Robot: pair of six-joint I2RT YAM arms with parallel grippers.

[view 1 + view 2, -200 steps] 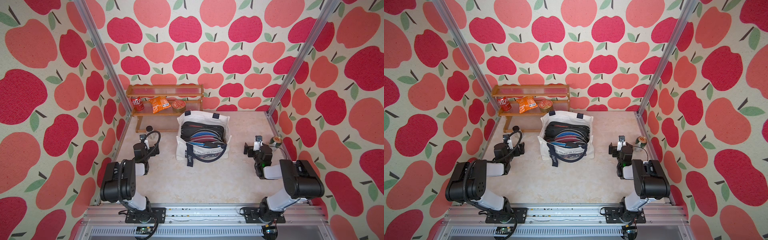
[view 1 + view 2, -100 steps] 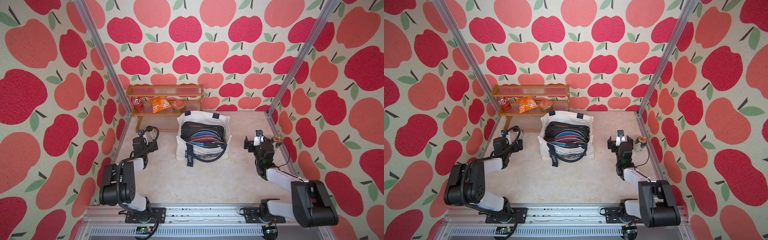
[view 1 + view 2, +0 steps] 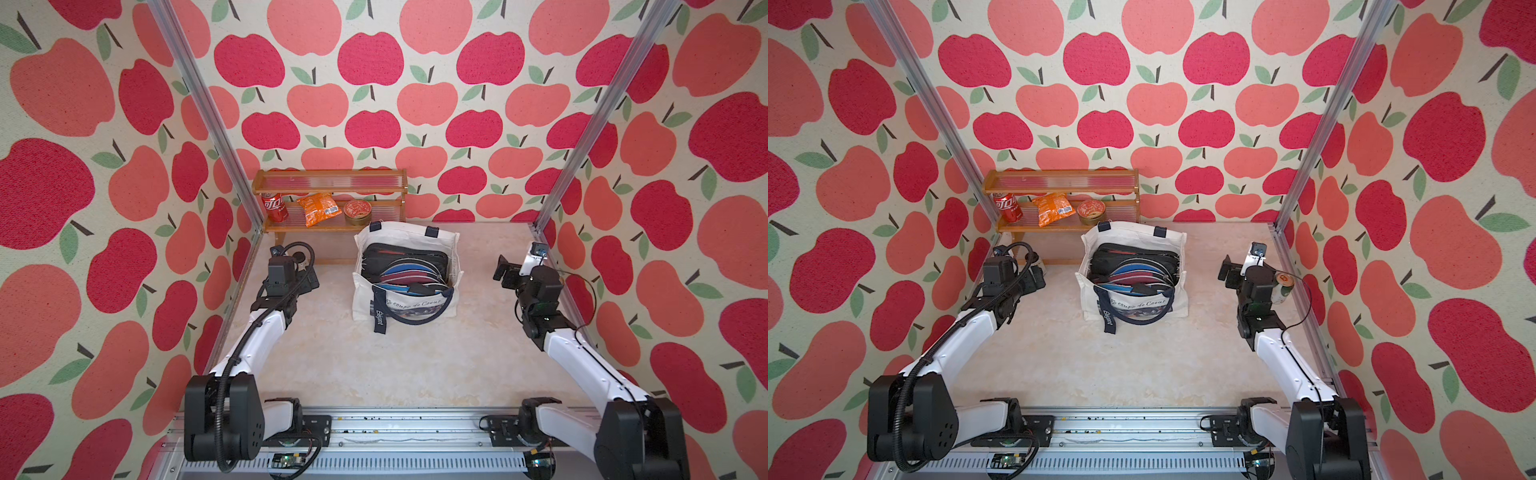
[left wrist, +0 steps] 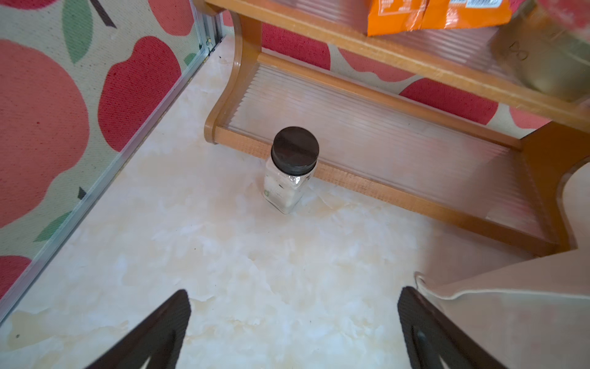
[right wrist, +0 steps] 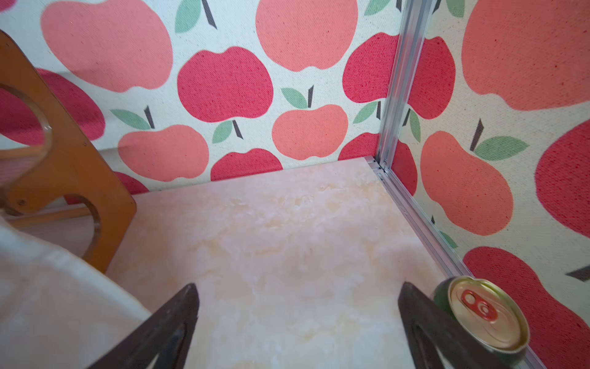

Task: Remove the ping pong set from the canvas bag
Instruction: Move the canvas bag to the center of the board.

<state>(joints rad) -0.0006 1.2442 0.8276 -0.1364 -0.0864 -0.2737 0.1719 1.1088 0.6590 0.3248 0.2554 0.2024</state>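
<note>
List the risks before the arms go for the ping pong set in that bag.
1. The canvas bag is soft and stands unsupported; pulling the ping pong set one-handed may drag or tip the bag instead of freeing the set.
2. The navy handle droops over the bag's front edge and could snag the set.
3. A green can sits right beside the open right hand, and a jar stands ahead of the open left hand; a swing could topple either.

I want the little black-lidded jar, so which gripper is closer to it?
Left. The left gripper hovers facing the jar; the right gripper is beyond the canvas bag.
</note>
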